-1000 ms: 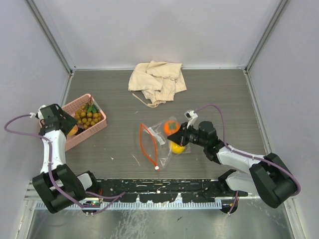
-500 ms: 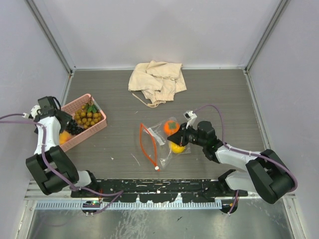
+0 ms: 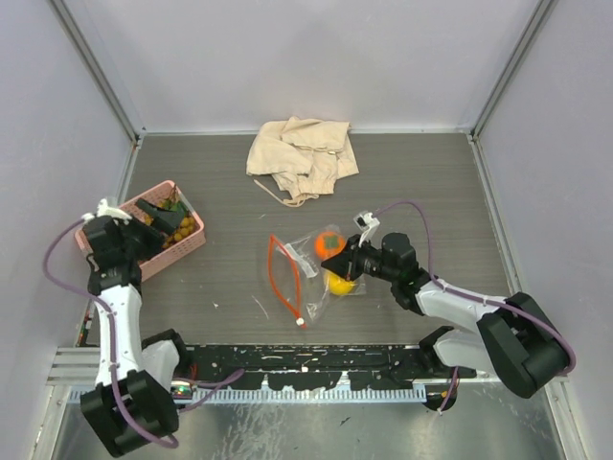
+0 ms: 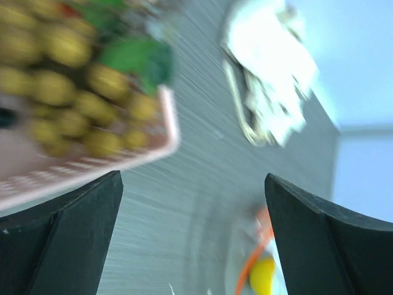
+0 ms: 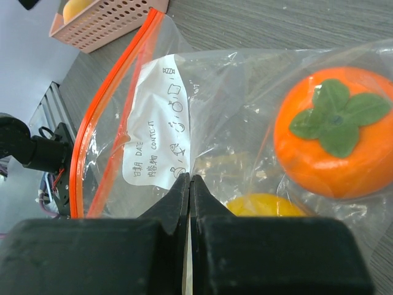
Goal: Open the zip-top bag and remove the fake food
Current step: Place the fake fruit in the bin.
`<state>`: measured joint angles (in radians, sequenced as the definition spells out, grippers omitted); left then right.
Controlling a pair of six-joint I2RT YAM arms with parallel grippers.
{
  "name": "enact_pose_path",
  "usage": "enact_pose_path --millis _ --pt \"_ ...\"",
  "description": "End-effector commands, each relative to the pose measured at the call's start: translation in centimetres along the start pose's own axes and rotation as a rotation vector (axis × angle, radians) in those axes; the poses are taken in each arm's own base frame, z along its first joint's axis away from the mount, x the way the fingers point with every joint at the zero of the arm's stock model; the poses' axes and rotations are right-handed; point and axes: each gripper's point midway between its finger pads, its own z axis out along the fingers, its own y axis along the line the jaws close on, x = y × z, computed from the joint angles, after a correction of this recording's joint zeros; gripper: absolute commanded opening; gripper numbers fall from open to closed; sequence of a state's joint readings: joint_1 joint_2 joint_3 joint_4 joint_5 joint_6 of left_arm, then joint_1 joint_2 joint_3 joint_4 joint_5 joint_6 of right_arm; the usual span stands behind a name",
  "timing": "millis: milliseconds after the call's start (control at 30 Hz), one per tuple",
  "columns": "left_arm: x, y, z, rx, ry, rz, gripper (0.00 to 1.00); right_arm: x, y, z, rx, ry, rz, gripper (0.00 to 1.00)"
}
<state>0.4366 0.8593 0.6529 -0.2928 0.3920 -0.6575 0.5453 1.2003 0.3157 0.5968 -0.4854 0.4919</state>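
The zip-top bag (image 3: pixel 305 273) lies mid-table, and its orange-red zip strip (image 3: pixel 283 278) gapes in a loop. Inside it sit an orange fruit (image 3: pixel 329 244) and a yellow lemon (image 3: pixel 340 284). My right gripper (image 3: pixel 349 263) is shut on the clear plastic. Up close, the right gripper (image 5: pixel 189 179) pinches a fold beside the white label (image 5: pixel 156 123), with the orange fruit (image 5: pixel 334 132) and lemon (image 5: pixel 264 206) just behind. My left gripper (image 3: pixel 161 220) hangs open over the pink basket (image 3: pixel 187 245), empty, near the berry cluster (image 3: pixel 178 228). The left wrist view is blurred.
A crumpled beige cloth (image 3: pixel 302 153) lies at the back centre. The basket (image 4: pixel 92 169) with the berry cluster (image 4: pixel 67 92) fills the upper left of the left wrist view, with the bag's lemon (image 4: pixel 263 276) far ahead. Grey walls close in the table on three sides.
My left gripper has opened wide and swung from the basket's left end to point right across it. The right gripper and the bag have stayed put.
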Motion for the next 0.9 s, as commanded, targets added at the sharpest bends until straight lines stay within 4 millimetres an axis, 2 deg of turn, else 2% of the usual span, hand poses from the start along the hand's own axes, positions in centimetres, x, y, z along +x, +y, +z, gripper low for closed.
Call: enact_pose_path --millis 0,133,267,333,467,533,633,700,867 --pt "6.2 -9.4 -3.0 0.507 0.225 0.112 0.99 -3.1 1.8 -0.3 -0.047 -0.083 -0.063 0.05" --pt "12.2 -11.7 -4.8 0.593 0.321 0.189 0.94 -3.7 2.0 -0.6 -0.038 -0.095 -0.058 0.05" --pt "15.4 -12.2 -6.3 0.635 0.351 0.203 0.77 -3.8 1.6 -0.7 -0.013 -0.092 -0.053 0.06" --pt "16.0 -12.3 -6.6 0.645 0.358 0.177 0.73 -3.7 1.3 -0.5 0.005 -0.082 -0.035 0.06" --pt "16.7 -13.5 -7.4 0.676 0.414 0.079 0.57 -3.7 1.5 -0.7 0.013 -0.093 0.062 0.06" --pt "16.9 -13.4 -7.6 0.649 0.432 0.099 0.56 -3.8 1.7 -1.2 0.009 -0.125 0.107 0.06" --pt "16.3 -12.4 -7.3 0.575 0.397 0.152 0.58 -3.5 0.5 -2.2 0.079 -0.176 0.125 0.07" --pt "16.0 -13.4 -7.2 0.649 0.354 0.145 0.59 -3.3 0.2 -2.6 0.094 -0.193 0.115 0.07" --pt "17.8 -14.7 -8.7 0.81 0.461 0.214 0.6 -3.1 1.1 -3.3 0.056 -0.179 0.043 0.08"
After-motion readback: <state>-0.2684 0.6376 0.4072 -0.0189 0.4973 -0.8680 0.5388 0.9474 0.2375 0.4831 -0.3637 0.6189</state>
